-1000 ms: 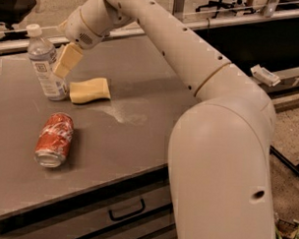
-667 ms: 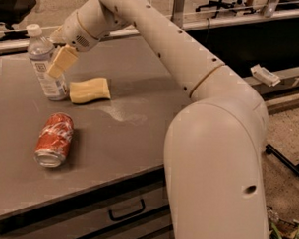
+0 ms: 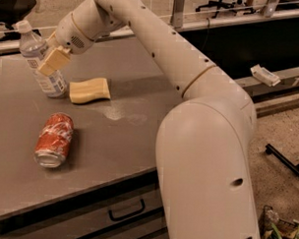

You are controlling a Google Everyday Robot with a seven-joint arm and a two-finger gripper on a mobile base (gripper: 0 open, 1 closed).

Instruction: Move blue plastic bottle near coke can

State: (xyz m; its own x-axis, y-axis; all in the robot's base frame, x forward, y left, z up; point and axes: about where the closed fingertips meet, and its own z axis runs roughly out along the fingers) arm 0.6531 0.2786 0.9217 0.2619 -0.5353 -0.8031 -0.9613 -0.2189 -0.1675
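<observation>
The blue plastic bottle [image 3: 37, 63], clear with a white cap and a white label, stands at the table's far left and leans to the left. My gripper [image 3: 53, 62] is at the bottle's middle, with one tan finger [image 3: 54, 60] across its front and the other hidden behind it. The gripper is closing on the bottle. The coke can [image 3: 54, 139], red with white script, lies on its side on the table, nearer the front and below the bottle.
A yellow sponge [image 3: 90, 90] lies just right of the bottle's base. The grey table [image 3: 140, 106] has drawers under its front edge. My arm's large white body [image 3: 207, 163] stands at the table's right front. An office chair [image 3: 13, 6] is at the far left.
The gripper has moved left and closed in on the bottle. The bottle's top has tipped further left. The can and sponge have not moved.
</observation>
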